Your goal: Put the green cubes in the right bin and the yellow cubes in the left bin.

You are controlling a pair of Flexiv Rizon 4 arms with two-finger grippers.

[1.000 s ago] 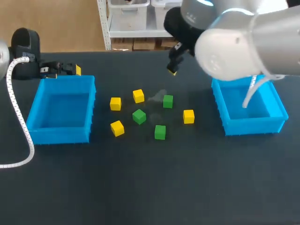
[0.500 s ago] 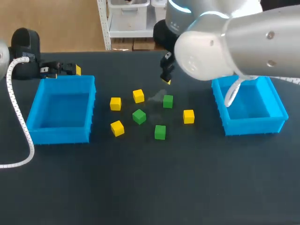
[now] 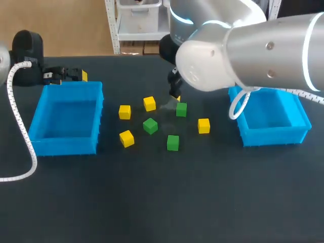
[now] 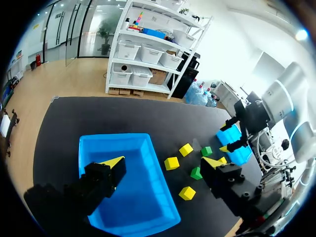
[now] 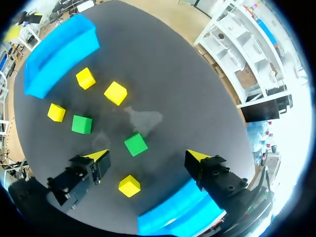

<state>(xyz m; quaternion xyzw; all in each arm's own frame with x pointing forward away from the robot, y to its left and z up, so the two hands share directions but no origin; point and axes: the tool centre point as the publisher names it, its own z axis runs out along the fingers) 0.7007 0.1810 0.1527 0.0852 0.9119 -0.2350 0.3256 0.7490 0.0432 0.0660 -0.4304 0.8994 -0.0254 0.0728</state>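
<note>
Three green and several yellow cubes lie scattered between two blue bins. My right gripper (image 3: 175, 94) hangs open just above and behind one green cube (image 3: 181, 109); in the right wrist view that green cube (image 5: 135, 144) lies just ahead of the gripper (image 5: 148, 157), between its spread fingers. Other green cubes (image 3: 150, 125) (image 3: 172, 143) and yellow cubes (image 3: 149, 104) (image 3: 124, 112) (image 3: 126, 138) (image 3: 203, 125) lie around it. My left gripper (image 3: 71, 75) stands open behind the left bin (image 3: 63, 147); in the left wrist view it (image 4: 164, 162) hovers over that empty bin (image 4: 133, 197).
The right bin (image 3: 273, 136) stands empty at the right, partly hidden by my right arm. A white cable (image 3: 20, 136) loops along the table's left edge.
My right arm has come down toward the cluster of cubes. The left arm and all cubes have stayed put.
</note>
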